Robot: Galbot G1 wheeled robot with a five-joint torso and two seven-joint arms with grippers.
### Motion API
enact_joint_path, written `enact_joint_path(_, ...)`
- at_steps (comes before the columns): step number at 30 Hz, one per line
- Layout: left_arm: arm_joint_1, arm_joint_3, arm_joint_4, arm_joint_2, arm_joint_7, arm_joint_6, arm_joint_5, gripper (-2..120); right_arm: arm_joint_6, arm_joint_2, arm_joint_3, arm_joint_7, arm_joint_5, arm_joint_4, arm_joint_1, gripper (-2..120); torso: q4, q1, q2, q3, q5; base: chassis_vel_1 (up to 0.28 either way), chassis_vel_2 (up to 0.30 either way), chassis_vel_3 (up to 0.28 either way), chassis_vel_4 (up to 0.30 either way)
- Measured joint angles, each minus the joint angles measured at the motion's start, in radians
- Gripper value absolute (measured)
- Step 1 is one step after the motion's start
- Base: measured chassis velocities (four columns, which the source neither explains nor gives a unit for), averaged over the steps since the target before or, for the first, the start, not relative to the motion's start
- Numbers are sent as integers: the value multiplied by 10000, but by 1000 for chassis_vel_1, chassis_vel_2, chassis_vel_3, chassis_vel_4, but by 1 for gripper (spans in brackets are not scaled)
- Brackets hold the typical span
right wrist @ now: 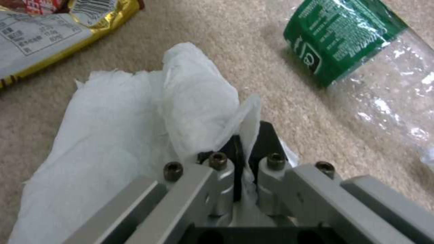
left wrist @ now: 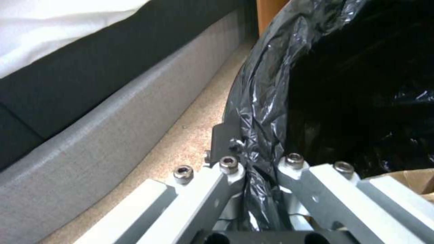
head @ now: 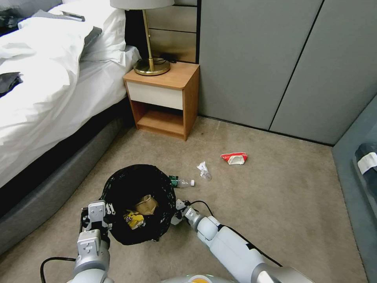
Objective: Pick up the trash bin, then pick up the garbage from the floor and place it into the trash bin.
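Observation:
The trash bin (head: 129,184), lined with a crinkly black bag (left wrist: 267,84), is low in the head view. My left gripper (head: 96,214) (left wrist: 253,159) is shut on its near-left rim, pinching the liner. Crumpled tan paper (head: 147,204) (left wrist: 407,179) and a yellow wrapper (head: 133,219) lie inside. Just right of the bin, down at the floor (head: 275,204), my right gripper (head: 178,214) (right wrist: 246,149) is shut on a white crumpled tissue (right wrist: 149,112). Other garbage lies on the carpet: a clear bottle with a green label (head: 182,182) (right wrist: 361,51), a clear plastic scrap (head: 204,171), and a red-and-white packet (head: 234,158).
A gold-edged snack packet (right wrist: 45,27) lies on the carpet beside the tissue. The bed (head: 47,98) with its grey base (left wrist: 113,118) runs along the left. A wooden nightstand (head: 165,98) with a brass lamp (head: 151,65) stands behind. Grey wall panels (head: 275,59) close the back.

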State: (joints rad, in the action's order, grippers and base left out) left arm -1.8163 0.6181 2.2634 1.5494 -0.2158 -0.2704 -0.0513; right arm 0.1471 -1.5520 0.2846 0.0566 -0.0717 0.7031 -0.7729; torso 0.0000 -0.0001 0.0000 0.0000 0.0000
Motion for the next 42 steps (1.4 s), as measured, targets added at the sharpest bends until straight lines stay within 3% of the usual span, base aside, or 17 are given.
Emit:
enact_joint_path(9, 121, -1, -3, -45, -1, -46, 32, 1, -160, 365, -414, -162, 296, 1034, -494, 0, 1, 0, 0, 0, 1, 0, 0, 0, 0)
enact_joint_path(22, 154, -10, 8, -235, -2, -113, 119, 1, -568, 1486, -1407, -791, 1337, 4310, -1976, 0, 0, 0, 0, 0, 1, 0, 0, 0, 0)
enact_joint_path(34, 75, 13, 154, -378, 0, -149, 193, 1, 15, 1900, -2492, -1367, 1146, 6842, -2970, 0, 0, 0, 0, 0, 0, 0, 0, 0, 0)
enact_joint_path(35, 54, 18, 155, -414, 0, -153, 214, 1, 137, 2010, -2900, -1409, 1134, 7863, -3263, 0, 0, 0, 0, 0, 1, 0, 0, 0, 0)
enact_joint_path(37, 52, 18, 155, -426, 1, -153, 218, 1, 185, 2079, -3068, -1410, 1141, 8498, -3406, 0, -1, 0, 0, 0, 0, 0, 0, 0, 0)
enact_joint_path(40, 66, -13, 149, -432, 3, -155, 221, 1, 317, 2294, -3434, -1318, 1279, 10727, -3862, 0, -1, 1, 0, 0, 0, 0, 0, 0, 0)
enact_joint_path(42, 70, -35, 139, -432, 3, -155, 218, 1, 373, 2362, -3462, -1230, 1316, 11292, -3975, 0, 0, 0, 0, -1, 0, 0, 0, 0, 0)
